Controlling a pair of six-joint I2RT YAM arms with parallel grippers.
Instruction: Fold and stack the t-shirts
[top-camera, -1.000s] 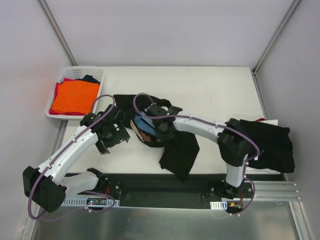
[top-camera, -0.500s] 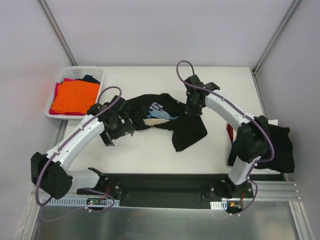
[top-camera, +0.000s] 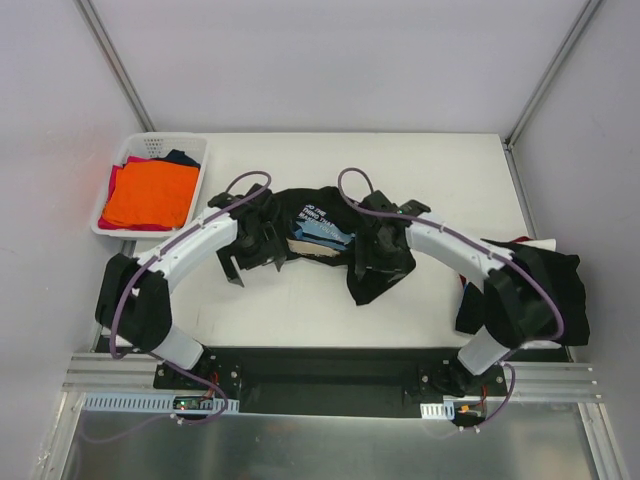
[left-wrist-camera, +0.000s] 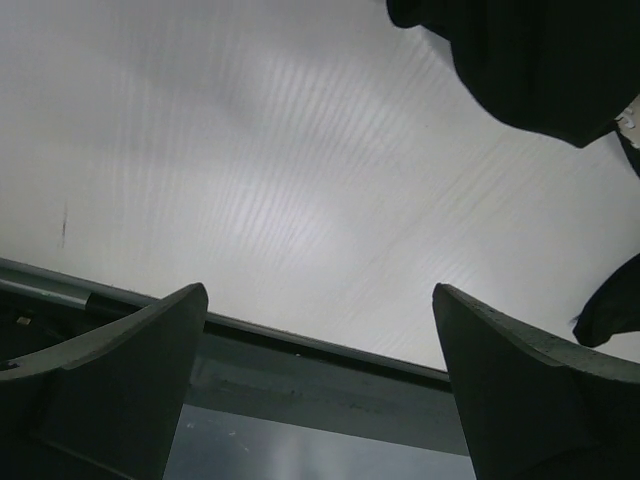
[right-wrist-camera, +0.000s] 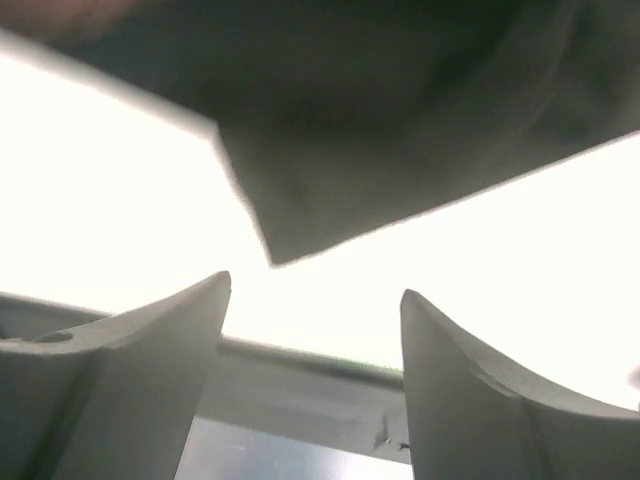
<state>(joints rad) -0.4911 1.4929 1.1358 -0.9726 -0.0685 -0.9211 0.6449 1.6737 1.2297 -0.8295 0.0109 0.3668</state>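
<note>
Two open grippers flank one shirt, and the layout reads as a fold only partly done. At far left the white basket (top-camera: 163, 138) holds an orange t-shirt (top-camera: 150, 195) on top of other coloured cloth; whether that is supply or finished stack I cannot tell. Next, the left gripper (left-wrist-camera: 318, 290) hovers low over bare table (top-camera: 440, 180), fingers spread wide with nothing between them. It is just beside the left edge of the printed black t-shirt (top-camera: 320, 215), likely placed to take that edge. The shirt lies crumpled mid-table, print up, a dark flap trailing toward the near side. The right gripper (right-wrist-camera: 315, 285) sits over that flap, fingers apart and holding nothing, dark cloth just ahead of them. At far right a heap of black t-shirts (top-camera: 550, 285) sits at the table's right edge, presumably awaiting folding
</note>
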